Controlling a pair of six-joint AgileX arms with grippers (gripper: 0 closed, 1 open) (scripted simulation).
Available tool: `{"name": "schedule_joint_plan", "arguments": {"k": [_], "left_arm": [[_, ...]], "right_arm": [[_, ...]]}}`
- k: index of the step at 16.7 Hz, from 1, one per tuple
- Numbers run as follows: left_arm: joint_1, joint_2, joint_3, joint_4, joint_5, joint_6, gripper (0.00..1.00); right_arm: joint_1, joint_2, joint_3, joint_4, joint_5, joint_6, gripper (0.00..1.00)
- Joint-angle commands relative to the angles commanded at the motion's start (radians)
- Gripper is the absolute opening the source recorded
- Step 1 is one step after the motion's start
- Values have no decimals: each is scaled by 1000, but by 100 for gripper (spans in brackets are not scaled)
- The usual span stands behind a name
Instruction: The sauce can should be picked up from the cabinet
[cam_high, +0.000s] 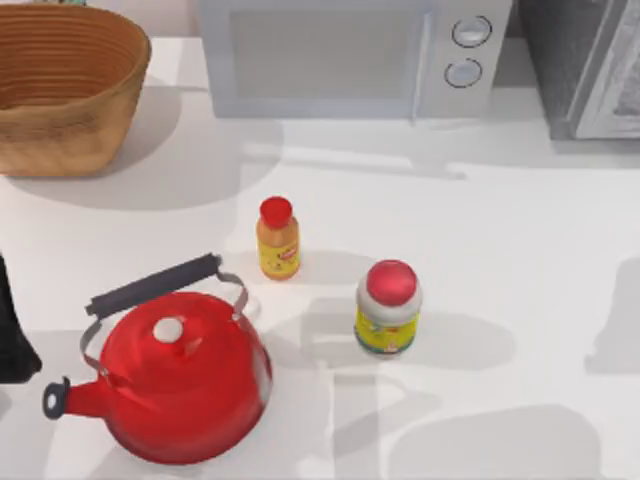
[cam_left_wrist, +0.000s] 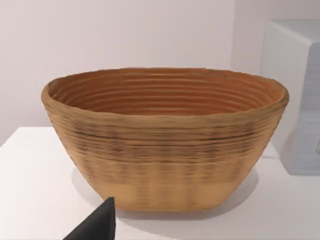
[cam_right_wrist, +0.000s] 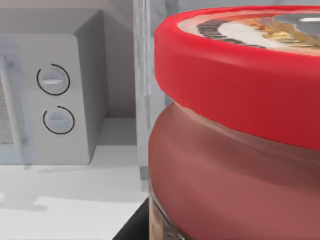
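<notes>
Close-up | sauce can (cam_right_wrist: 235, 125) right at right arm's jaws | grip: cannot tell | cabinet (cam_high: 585, 65) behind

The basket (cam_high: 62, 85) sits far left, microwave (cam_high: 350, 55) behind centre, cabinet (cam_high: 585, 65) right of it.

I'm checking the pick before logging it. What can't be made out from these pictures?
- Top view: the cabinet is cut off by the picture's upper and right edges, so its inside is unseen.
- Right wrist view: the sauce can runs past the edges, so its base and whatever holds it cannot be made out.
- Top view: the left arm is cut off at the left edge.
</notes>
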Motion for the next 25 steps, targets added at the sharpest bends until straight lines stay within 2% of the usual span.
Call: {"name": "schedule_joint_plan", "arguments": {"k": [3, 9, 13, 18, 25], "left_arm": [[0, 0, 0, 0, 0, 0, 100], [0, 0, 0, 0, 0, 0, 100], [0, 0, 0, 0, 0, 0, 100], [0, 0, 0, 0, 0, 0, 100], [0, 0, 0, 0, 0, 0, 100]], "right_arm": [[-31, -67, -72, 38, -33, -1, 0], [-29, -65, -75, 38, -33, 1, 0], [-39, 39, -20, 130, -90, 3, 0], [-69, 402, 133, 392, -258, 5, 0], [-126, 1174, 404, 864, -568, 10, 0]]}}
